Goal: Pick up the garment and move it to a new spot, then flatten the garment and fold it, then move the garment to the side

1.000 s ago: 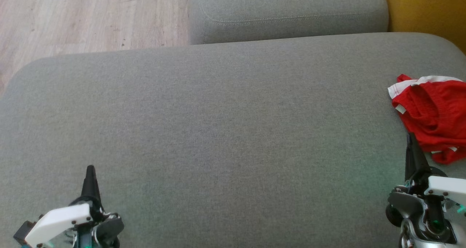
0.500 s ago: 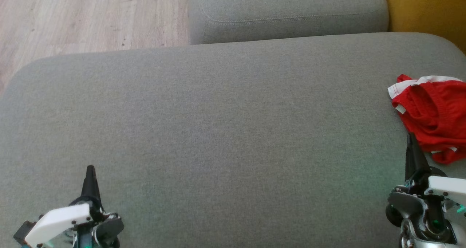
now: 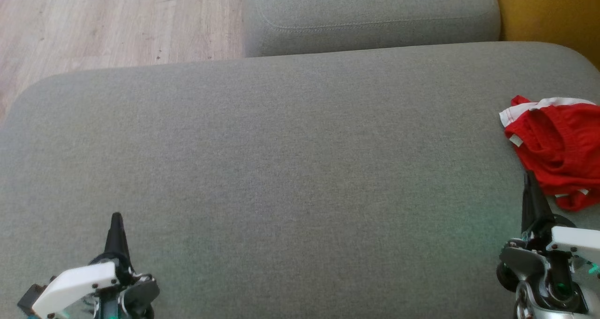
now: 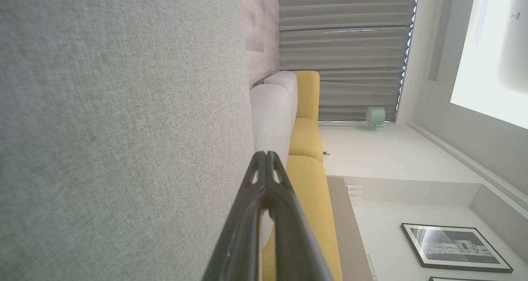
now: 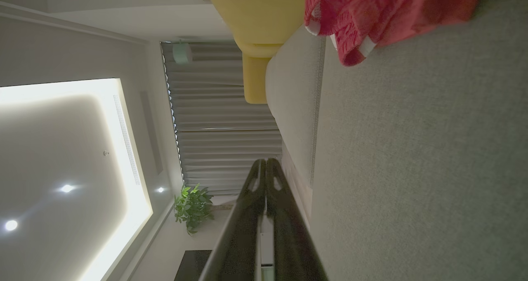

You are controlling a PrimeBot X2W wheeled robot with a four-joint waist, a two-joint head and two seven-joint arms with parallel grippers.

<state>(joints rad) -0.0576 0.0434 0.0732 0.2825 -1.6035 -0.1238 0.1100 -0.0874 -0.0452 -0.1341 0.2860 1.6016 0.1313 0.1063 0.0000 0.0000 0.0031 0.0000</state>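
A crumpled red garment (image 3: 560, 150) with white trim lies at the right edge of the big grey cushion (image 3: 281, 169); in the right wrist view the garment (image 5: 383, 12) bunches at the top. My right gripper (image 3: 529, 181) is shut and empty, its tip just short of the garment's near hem. Its fingers (image 5: 264, 169) meet at the tip in the right wrist view. At the lower left my left gripper (image 3: 116, 218) rests above the cushion, shut with nothing held. The left wrist view shows its fingers (image 4: 266, 161) pressed together.
A second grey cushion (image 3: 370, 14) lies beyond the big one, with wooden floor (image 3: 93, 24) at the upper left and a yellow seat (image 3: 548, 10) at the upper right. The wrist views take in curtains (image 4: 342, 46), a framed picture (image 4: 453, 248) and a plant (image 5: 192, 208).
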